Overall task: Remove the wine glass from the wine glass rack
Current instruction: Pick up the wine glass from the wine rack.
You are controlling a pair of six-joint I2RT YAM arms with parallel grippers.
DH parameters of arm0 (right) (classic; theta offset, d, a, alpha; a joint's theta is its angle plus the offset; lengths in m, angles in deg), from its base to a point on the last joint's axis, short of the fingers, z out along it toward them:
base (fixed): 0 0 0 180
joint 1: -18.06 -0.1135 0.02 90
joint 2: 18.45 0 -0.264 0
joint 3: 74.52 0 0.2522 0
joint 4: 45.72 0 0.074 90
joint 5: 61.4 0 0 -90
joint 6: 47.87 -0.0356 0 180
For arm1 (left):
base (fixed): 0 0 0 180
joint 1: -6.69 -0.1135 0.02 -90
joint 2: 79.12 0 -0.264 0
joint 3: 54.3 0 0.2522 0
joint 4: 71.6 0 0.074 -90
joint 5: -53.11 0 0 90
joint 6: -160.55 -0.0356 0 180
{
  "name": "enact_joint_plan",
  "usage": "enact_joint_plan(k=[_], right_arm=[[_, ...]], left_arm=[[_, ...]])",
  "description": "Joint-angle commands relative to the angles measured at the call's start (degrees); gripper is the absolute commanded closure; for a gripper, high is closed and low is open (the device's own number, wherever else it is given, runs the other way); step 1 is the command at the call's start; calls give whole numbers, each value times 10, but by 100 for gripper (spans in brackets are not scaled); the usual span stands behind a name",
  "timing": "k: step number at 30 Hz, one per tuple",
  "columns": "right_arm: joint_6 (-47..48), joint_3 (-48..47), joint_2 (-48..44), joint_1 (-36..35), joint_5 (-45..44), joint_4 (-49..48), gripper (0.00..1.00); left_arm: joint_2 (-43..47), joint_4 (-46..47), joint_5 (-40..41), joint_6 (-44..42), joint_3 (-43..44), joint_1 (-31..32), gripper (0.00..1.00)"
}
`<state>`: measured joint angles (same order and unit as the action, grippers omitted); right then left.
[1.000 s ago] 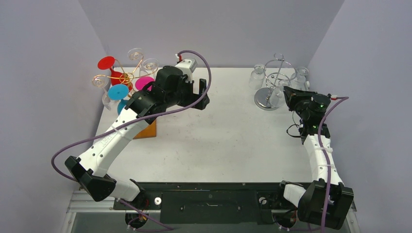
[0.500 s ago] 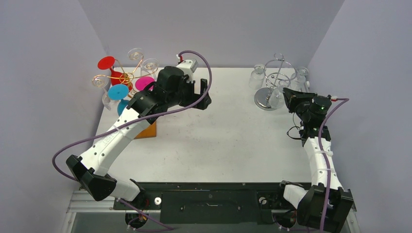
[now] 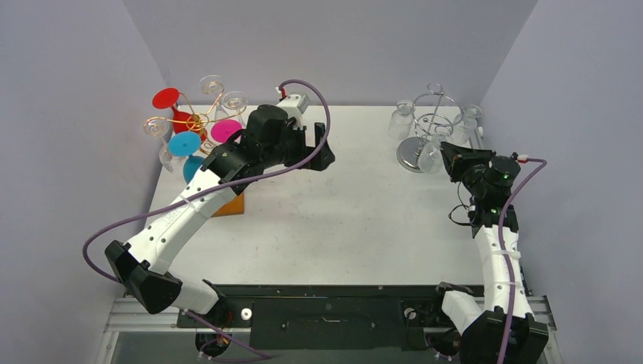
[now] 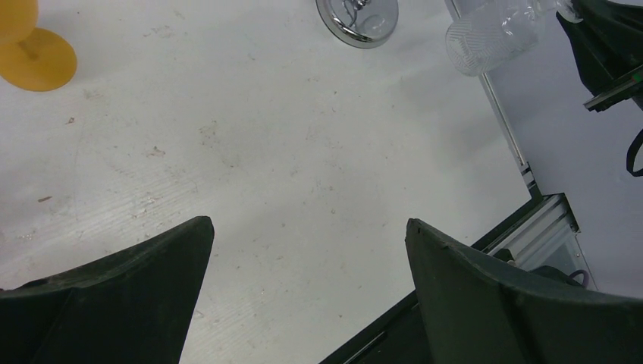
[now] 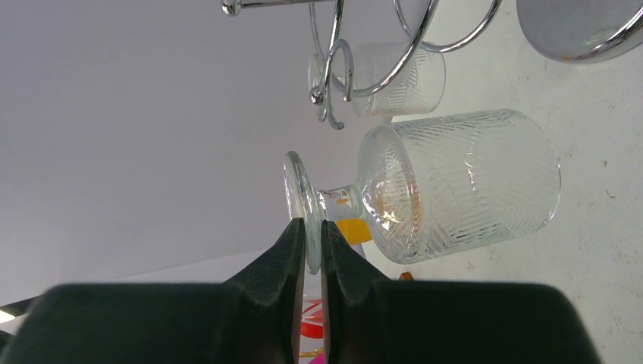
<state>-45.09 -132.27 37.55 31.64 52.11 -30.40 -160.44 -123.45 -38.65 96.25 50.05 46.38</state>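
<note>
Wine glass (image 5: 455,189) | foot rim clamped between right end effector (image 5: 307,231) fingers

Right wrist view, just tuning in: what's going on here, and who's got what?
The right gripper is shut on the foot of a clear wine glass, holding it just beside the chrome rack. The glass looks free of the wire hooks. Another glass hangs on the rack behind it. The left gripper is open and empty above the table, taking no part.
</note>
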Motion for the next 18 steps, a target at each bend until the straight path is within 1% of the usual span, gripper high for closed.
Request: enact_joint_plan(k=[1, 7, 9, 13, 16, 18], right_arm=[[2, -18, -52, 3, 21, -4, 100], [-15, -34, -82, -16, 28, 18, 100], [-28, -47, -80, -40, 21, 11, 100], [-56, -86, -58, -108, -5, -19, 100], [-70, -129, -34, -160, -26, -45, 100], [-95, -150, -15, -182, -35, -71, 100]], left_arm=[[16, 59, -27, 30, -11, -2, 4], [25, 113, -62, 71, -39, -2, 4], [27, 146, -76, 88, -47, -3, 4], [26, 185, -90, 111, -47, -3, 4], [19, 197, -90, 121, -35, -7, 4], [13, 208, -99, 132, -26, -18, 4]])
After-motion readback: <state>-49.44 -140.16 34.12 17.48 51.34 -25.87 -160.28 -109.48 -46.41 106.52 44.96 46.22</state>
